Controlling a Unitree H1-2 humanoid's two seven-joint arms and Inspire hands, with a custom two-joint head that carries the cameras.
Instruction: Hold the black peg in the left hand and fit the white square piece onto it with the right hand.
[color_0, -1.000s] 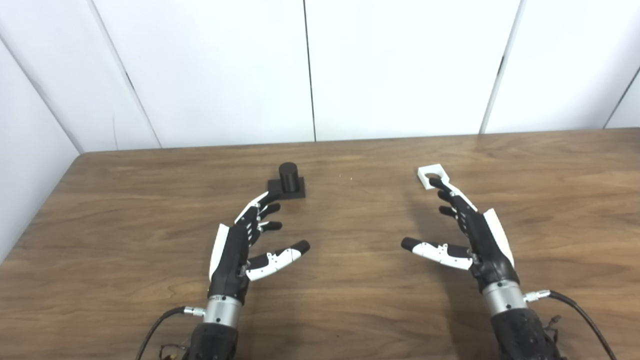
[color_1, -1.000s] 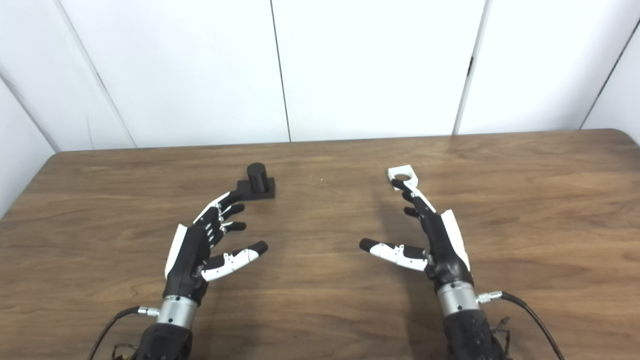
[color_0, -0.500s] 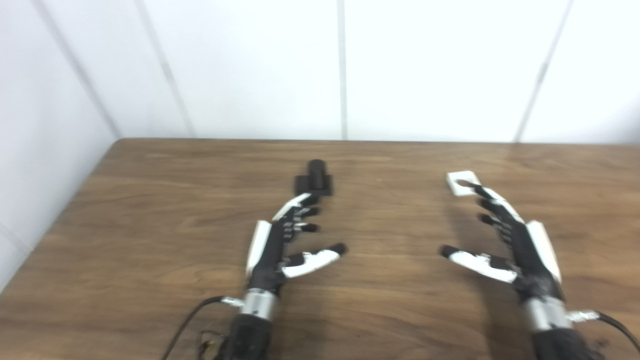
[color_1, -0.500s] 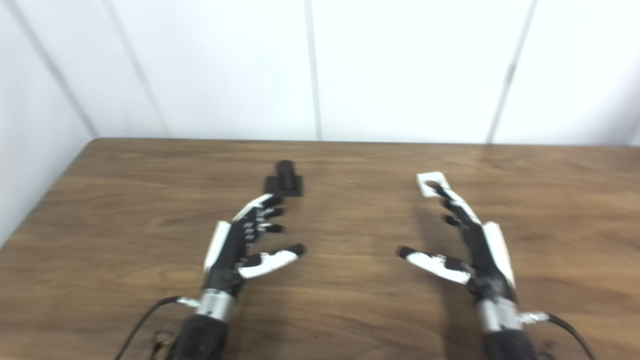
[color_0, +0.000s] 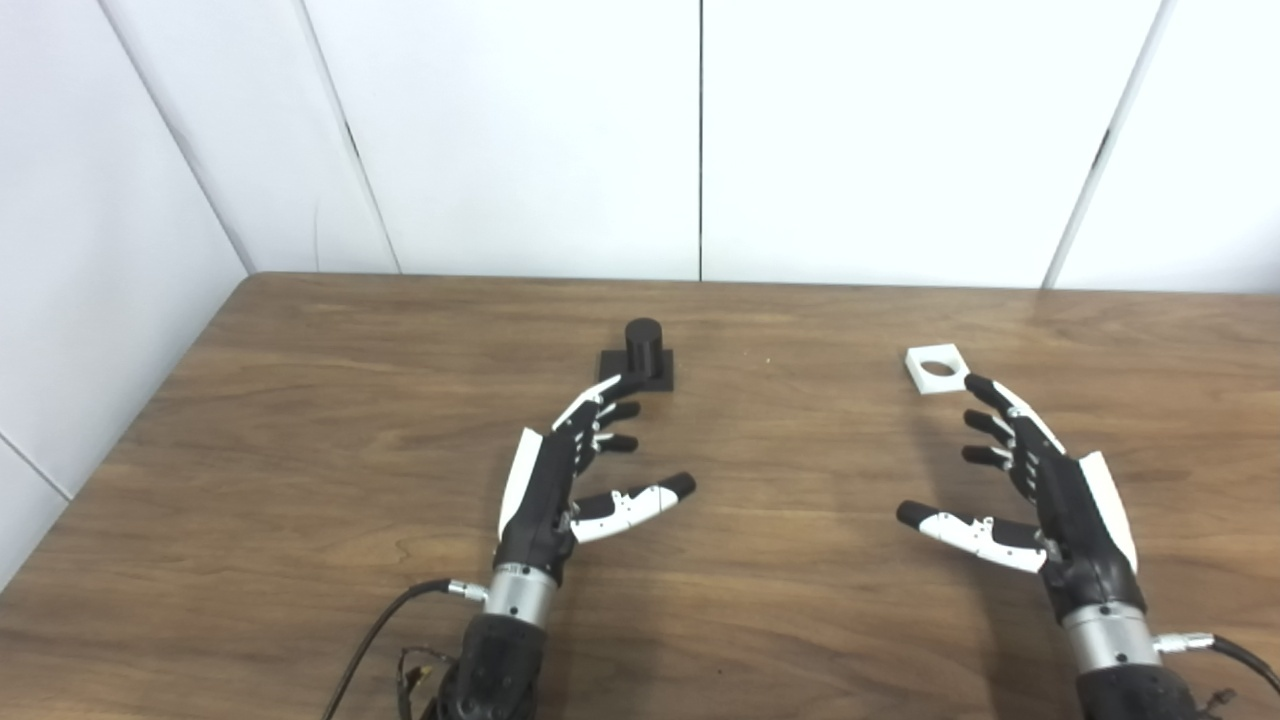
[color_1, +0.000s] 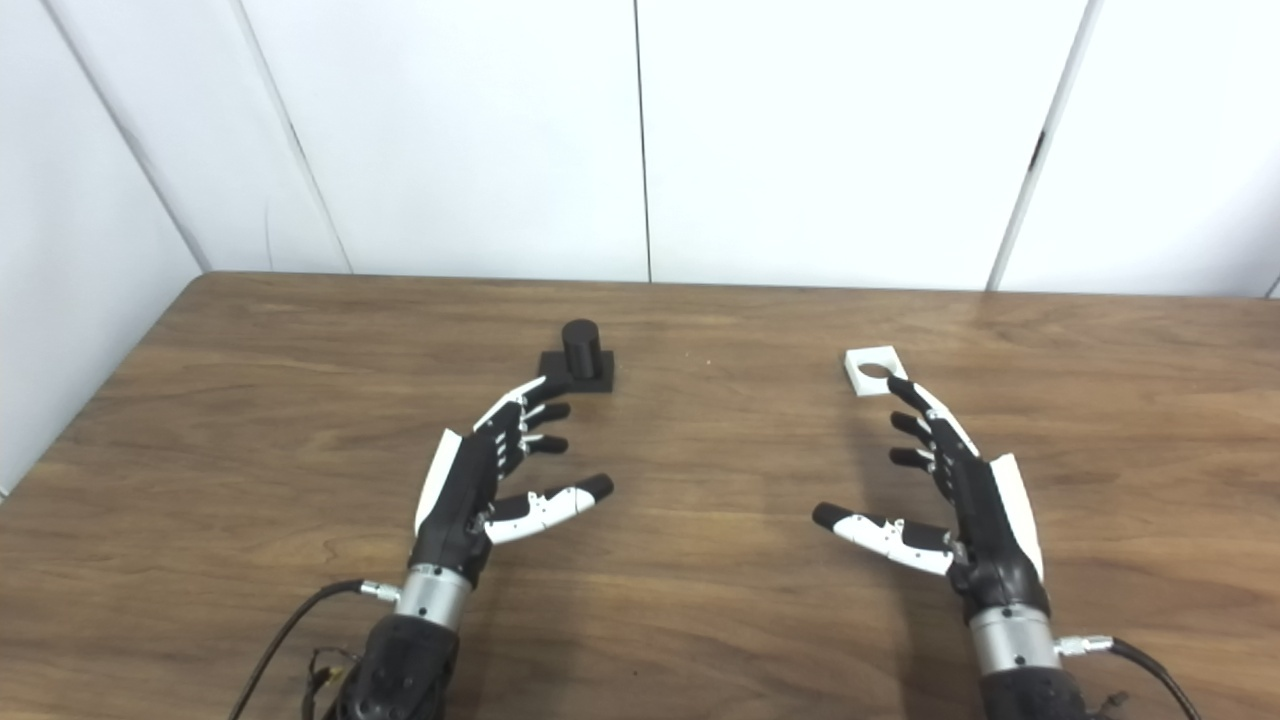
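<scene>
Left eye view, black peg (color_0: 640, 352), white square piece (color_0: 936, 368) (unmarked, unheld)

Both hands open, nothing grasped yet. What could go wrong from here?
1. The left hand has fingertips right at the black peg's base; a push could slide it away before a grip forms.
2. The white square piece lies flat on the table; the right hand may nudge it instead of lifting it.
</scene>
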